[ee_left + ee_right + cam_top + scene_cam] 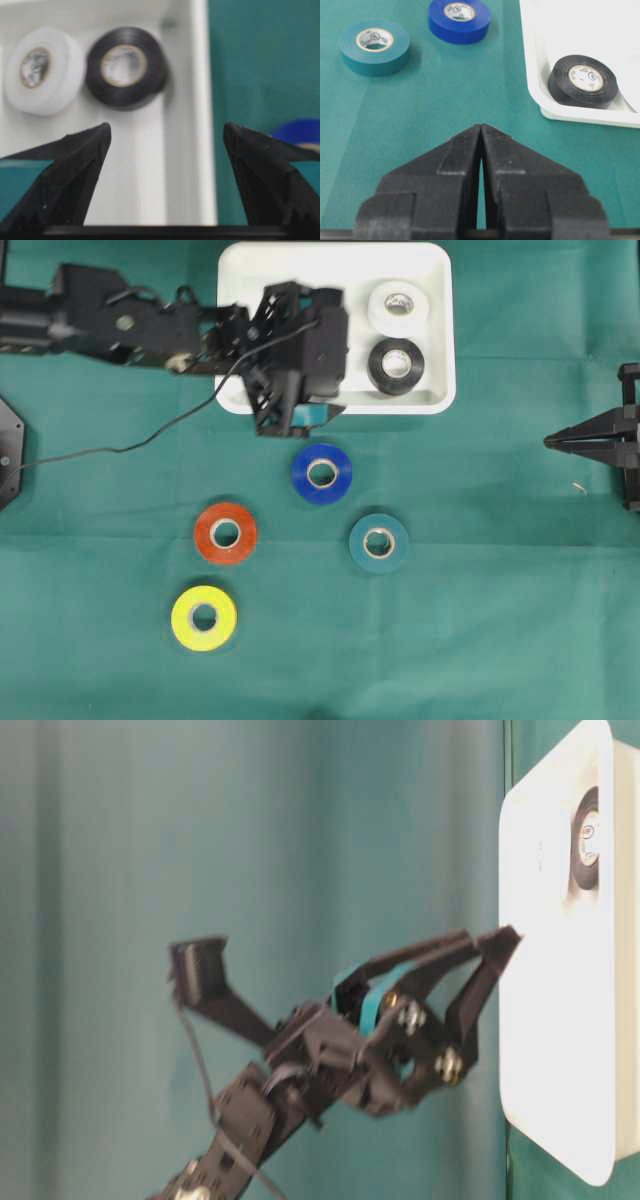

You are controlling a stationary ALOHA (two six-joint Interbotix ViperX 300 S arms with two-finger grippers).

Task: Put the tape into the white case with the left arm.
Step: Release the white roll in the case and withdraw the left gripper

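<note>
the left gripper (166,137) hangs spread wide and empty over the white case (432,330), its bulk hiding the case's left half from overhead; white tape (396,302) and black tape (396,364) lie inside, blurred in the wrist view

Overhead looks straight down; table-level sits low, sideways; both wrist views close, sharing black tape (126,67).
</note>
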